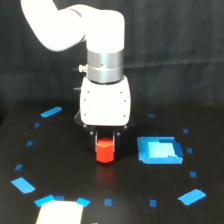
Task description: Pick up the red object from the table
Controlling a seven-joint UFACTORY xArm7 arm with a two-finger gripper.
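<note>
The red object is a short red-orange block on the black table, just left of centre in the exterior view. My gripper hangs straight down from the white arm, with its dark fingers on either side of the block's upper half. The jaws look closed against the block's sides. The block's lower half shows below the fingertips. I cannot tell whether the block rests on the table or is just clear of it.
A flat blue square pad lies close to the exterior view's right of the block. Small blue tape marks dot the table, with larger blue patches at the front left and front right. A white patch sits at the front edge.
</note>
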